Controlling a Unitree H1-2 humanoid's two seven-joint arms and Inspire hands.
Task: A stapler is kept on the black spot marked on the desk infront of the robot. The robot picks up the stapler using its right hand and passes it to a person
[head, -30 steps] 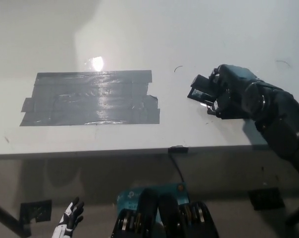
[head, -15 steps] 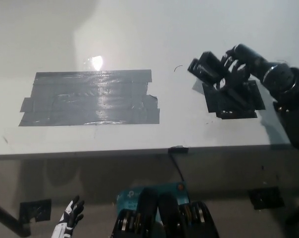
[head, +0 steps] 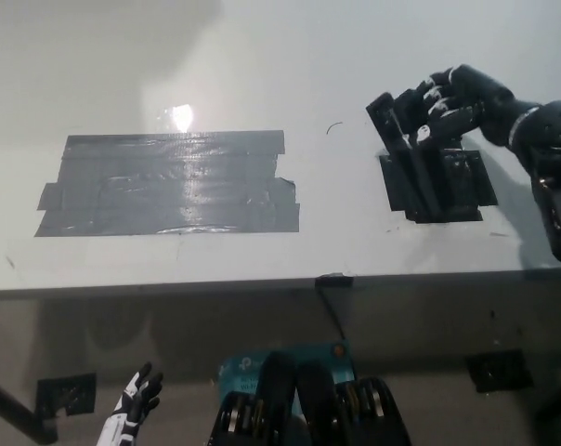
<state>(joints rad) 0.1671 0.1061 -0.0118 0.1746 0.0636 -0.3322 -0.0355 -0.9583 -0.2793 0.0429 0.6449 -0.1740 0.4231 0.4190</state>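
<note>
Stapler in right robot hand, above black spot; grey tape patch well apart.

1. The counter is a pale, glossy white surface, with its front edge running across the lower middle of the head view.
2. A small black tape patch lies flat on the counter, directly beneath the black right hand's fingers.
3. A large grey tape patch lies flat, well apart from those fingers, toward the robot's left.
4. A bright light glare shows just above the grey patch.
5. A thin dark curl lies between the grey patch and the fingers.
</note>
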